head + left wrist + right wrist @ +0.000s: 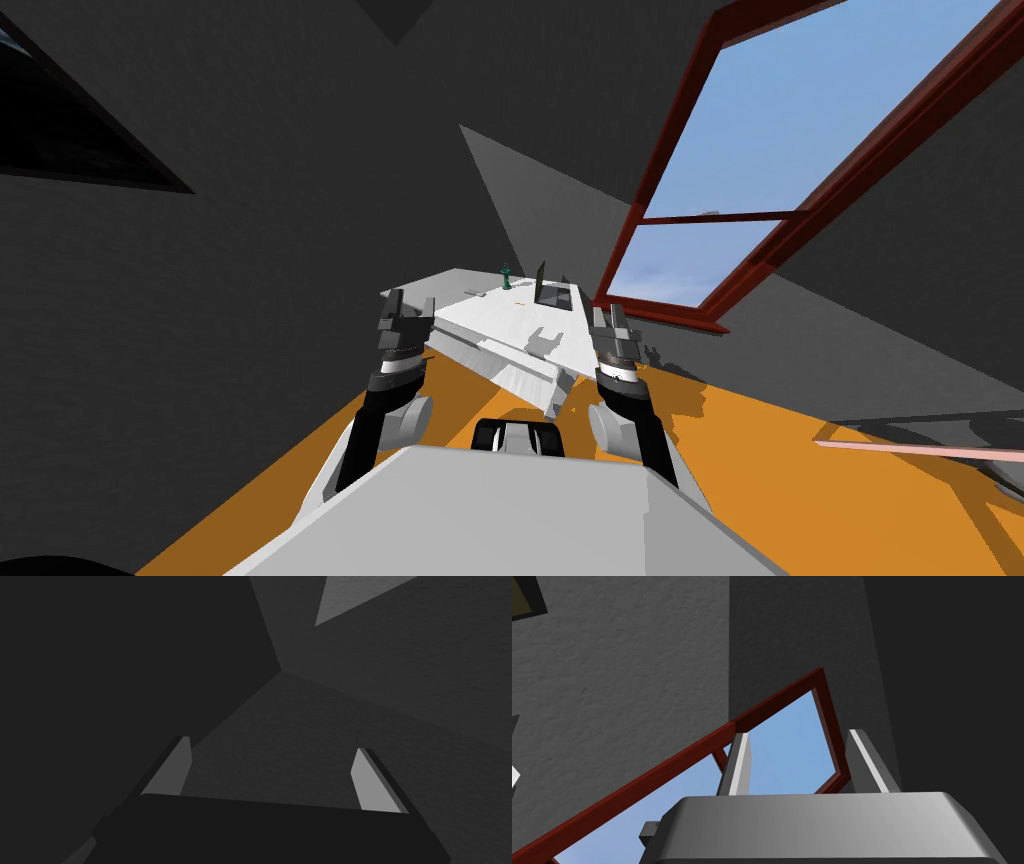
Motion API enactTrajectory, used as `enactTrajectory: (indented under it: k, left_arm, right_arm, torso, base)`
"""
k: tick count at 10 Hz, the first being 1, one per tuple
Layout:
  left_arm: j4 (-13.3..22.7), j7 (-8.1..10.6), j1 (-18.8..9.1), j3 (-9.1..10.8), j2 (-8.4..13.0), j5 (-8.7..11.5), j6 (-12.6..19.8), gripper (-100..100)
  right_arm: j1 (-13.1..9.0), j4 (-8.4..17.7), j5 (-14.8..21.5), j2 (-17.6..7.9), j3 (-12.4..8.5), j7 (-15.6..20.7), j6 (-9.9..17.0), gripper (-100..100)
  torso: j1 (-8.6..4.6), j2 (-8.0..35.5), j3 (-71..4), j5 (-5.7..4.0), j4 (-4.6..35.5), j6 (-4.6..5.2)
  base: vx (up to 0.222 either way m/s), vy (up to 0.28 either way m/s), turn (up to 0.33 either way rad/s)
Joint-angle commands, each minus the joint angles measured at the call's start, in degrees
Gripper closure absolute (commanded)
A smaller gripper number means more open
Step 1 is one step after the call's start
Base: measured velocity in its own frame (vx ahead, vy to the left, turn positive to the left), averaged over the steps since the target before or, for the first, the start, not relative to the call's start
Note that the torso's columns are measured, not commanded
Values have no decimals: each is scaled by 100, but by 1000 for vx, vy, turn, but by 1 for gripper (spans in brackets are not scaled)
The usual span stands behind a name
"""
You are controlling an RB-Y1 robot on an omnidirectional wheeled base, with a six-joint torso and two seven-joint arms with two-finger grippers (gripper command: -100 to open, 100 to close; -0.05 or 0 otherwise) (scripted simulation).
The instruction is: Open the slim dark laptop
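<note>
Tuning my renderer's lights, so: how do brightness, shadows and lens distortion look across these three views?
Head view: the wide lens splays the walls and slants the window; white table and orange floor are bright, with hard shadows. Left wrist view: dim, left gripper open, one finger barely lit. Right wrist view: brighter, right gripper open, fingers edged with light.

Ahead of you stands a table (500, 325), and on its far end sits the laptop (552, 292), with a figurine (507, 278) just to its left. A window (800, 150) is in the wall right of the table. Your left gripper (409, 304) and right gripper (609, 317) hang at the table's near end, one on each side, well apart from the laptop.
</note>
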Motion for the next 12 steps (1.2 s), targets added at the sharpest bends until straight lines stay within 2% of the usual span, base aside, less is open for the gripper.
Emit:
enactTrajectory:
  k: [1, 2, 4, 5, 6, 8, 9, 11, 12]
  left_arm:
    - [0, 0, 0, 0, 0, 0, 0, 0]
    - [0, 0, 0, 0, 0, 0, 0, 0]
    - [3, 0, 0, 0, 0, 0, 1, 0]
    - [3, 0, 0, -1, -1, 0, 1, 0]
    - [3, 0, 0, -1, -1, 0, 1, 0]
    - [3, 0, 0, -1, 0, 0, 1, 0]
    - [3, 0, 0, -1, -1, 0, 1, 0]
    - [3, 0, 0, -1, -1, 0, 1, 0]
    - [3, 0, 0, -1, -1, 0, 1, 0]
  right_arm:
    - [0, 0, 0, 0, 0, 0, 0, 0]
    - [-34, 19, -15, -238, -43, 32, 44, -100]
    - [-111, 67, -48, -590, -141, 109, 148, -100]
    - [-161, 104, -68, -763, -208, 163, 221, -100]
    - [-161, 104, -68, -821, -208, 163, 221, -100]
    - [-277, 205, -115, -1215, -371, 305, 408, -100]
    - [-277, 205, -115, -1264, -371, 305, 408, -100]
    - [-405, 351, -163, -1666, -564, 492, 645, -100]
    - [-405, 351, -163, -1749, -564, 492, 645, -100]
  torso:
    - [0, 423, -846, 0, 423, 0]
    - [0, 846, -1692, 0, 846, 0]
    - [6, 1103, -2192, 2, 1094, 0]
    - [8, 1116, -2218, 2, 1110, 0]
    - [6, 1120, -2223, 2, 1115, 0]
    - [-4, 1109, -2232, -1, 1113, 0]
    - [0, 1113, -2230, 0, 1114, -1]
    - [2, 1113, -2230, 1, 1114, -1]
    - [5, 1119, -2226, 1, 1116, -1]
  base:
    - [0, 0, 0]
    - [-14, 12, 24]
    - [-47, 33, 34]
    - [-69, 47, 52]
    - [-53, 35, 14]
    - [-56, 36, 61]
    - [-52, 44, 27]
    - [-68, 53, 77]
    - [-61, 56, 40]
